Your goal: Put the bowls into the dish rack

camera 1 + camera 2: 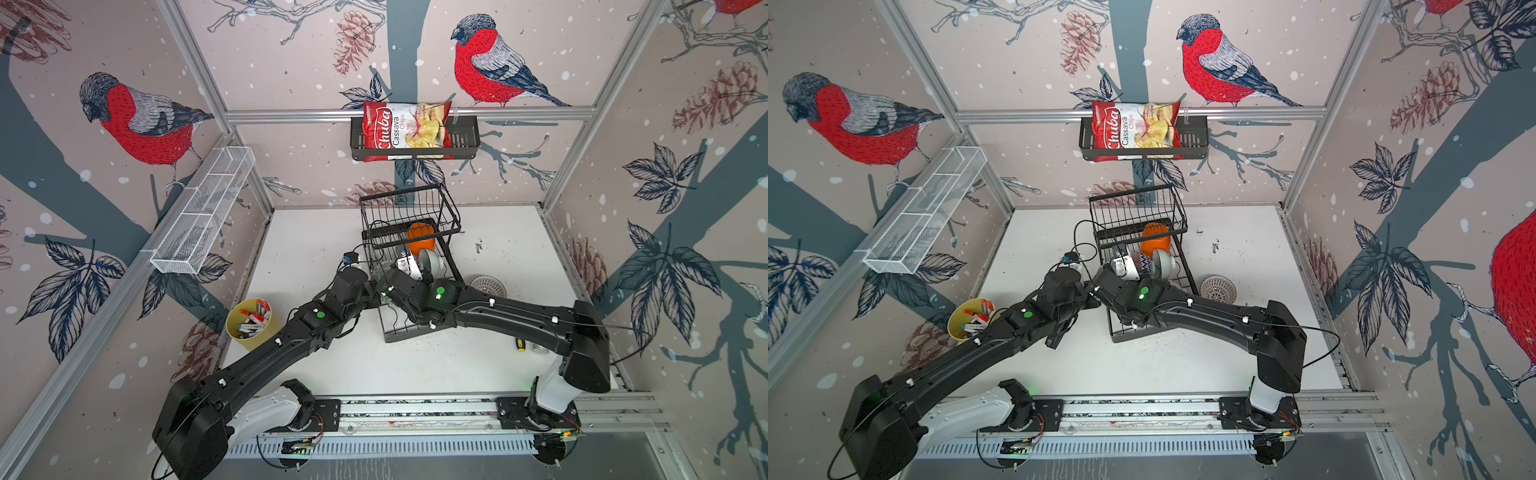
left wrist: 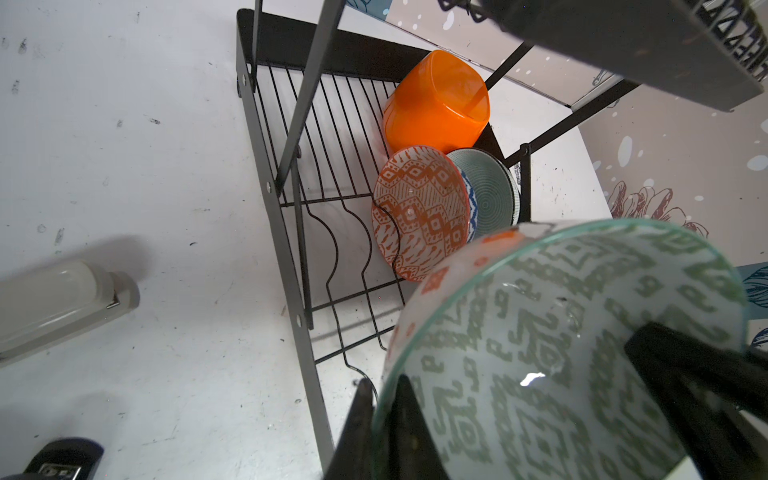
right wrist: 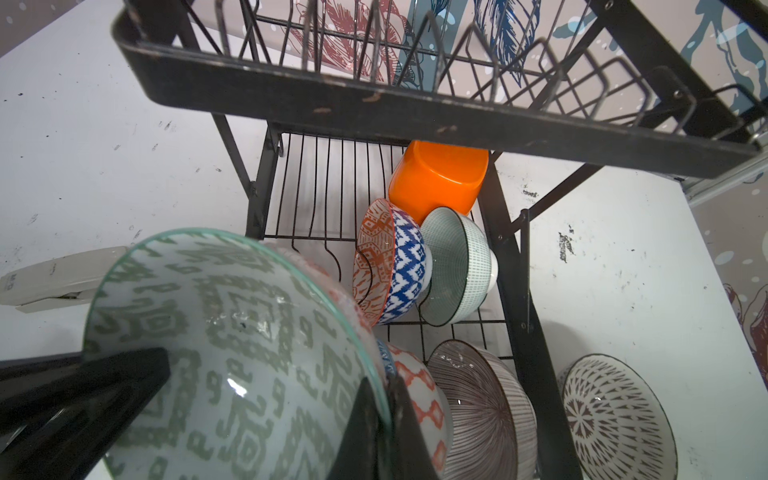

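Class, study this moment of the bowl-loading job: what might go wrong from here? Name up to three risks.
1. The left gripper and right gripper both clamp the rim of the green-patterned bowl; if they pull differently, it may slip or crack.
2. Setting it down may topple the red-and-blue bowl and mint bowl standing on edge in the dish rack.
3. The raised basket overhangs the tray just beyond them, so a gripper reaching in might strike it.

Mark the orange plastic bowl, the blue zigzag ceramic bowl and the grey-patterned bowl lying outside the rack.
Orange plastic squarish bowl (image 3: 436, 183): right wrist view, outer wall.
Blue zigzag ceramic bowl (image 3: 409, 266): right wrist view, outer wall.
Grey-patterned ceramic bowl (image 3: 615, 419): right wrist view, patterned face.
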Motion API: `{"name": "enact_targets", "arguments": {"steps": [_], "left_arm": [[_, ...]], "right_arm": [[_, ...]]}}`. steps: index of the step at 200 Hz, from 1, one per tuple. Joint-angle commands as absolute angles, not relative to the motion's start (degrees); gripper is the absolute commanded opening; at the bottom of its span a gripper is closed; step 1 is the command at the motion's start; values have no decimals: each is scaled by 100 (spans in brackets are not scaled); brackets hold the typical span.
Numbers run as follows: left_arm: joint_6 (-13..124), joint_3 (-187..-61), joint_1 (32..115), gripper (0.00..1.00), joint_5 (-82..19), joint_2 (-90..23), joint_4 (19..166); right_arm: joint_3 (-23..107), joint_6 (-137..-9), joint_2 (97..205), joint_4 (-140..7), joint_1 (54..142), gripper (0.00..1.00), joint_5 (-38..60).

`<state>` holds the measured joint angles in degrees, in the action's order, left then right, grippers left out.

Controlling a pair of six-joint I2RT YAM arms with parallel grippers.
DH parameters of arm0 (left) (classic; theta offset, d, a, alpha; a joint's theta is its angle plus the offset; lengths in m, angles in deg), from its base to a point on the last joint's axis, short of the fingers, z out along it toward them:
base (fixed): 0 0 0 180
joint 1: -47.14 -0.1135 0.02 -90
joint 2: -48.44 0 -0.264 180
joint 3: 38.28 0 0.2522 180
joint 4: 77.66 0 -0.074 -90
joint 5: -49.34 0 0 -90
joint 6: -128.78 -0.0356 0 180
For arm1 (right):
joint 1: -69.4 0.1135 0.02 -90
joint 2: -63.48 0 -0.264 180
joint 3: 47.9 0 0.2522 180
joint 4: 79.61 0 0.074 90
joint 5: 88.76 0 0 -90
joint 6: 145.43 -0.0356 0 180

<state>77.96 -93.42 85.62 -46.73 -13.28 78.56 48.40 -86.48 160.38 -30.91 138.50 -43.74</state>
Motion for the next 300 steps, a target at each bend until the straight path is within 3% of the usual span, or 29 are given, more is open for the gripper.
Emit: {"name": "enact_targets", "arguments": {"steps": [1,99,300], "left_arm": [[7540,-9325,8559,0,-4316,-1353,8123],[7405,-9079,8513,0,-4201,-1251,8344],[7486,-8717,7885,0,-3443,-835,8784]], "right_arm": [[4857,-8583,16077,-3403,13883,0,-4352],[4770,-8547,16041,-3532,13787,21,-4149],[4412,-8273,15507,-4059,13487,31,-2965]]}}
